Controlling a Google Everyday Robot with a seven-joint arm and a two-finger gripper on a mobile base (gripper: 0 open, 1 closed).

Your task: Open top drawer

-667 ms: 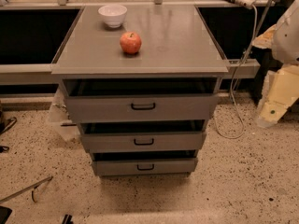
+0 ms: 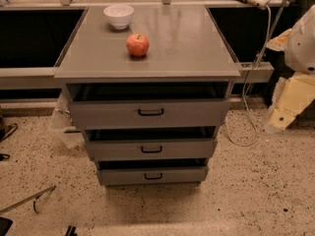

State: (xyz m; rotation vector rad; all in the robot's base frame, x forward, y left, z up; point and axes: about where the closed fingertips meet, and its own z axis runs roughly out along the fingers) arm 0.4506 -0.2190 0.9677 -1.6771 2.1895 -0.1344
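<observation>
The top drawer is the widest of three grey drawers in a grey metal cabinet. Its flat front carries a small black loop handle. The front stands a little forward of the cabinet, with a dark gap above it. My arm and gripper hang at the right edge of the view, cream and white. They are well to the right of the drawer and apart from it, touching nothing.
A red apple and a white bowl sit on the cabinet top. Two narrower drawers lie below. A white cable hangs to the right of the cabinet. The floor is speckled.
</observation>
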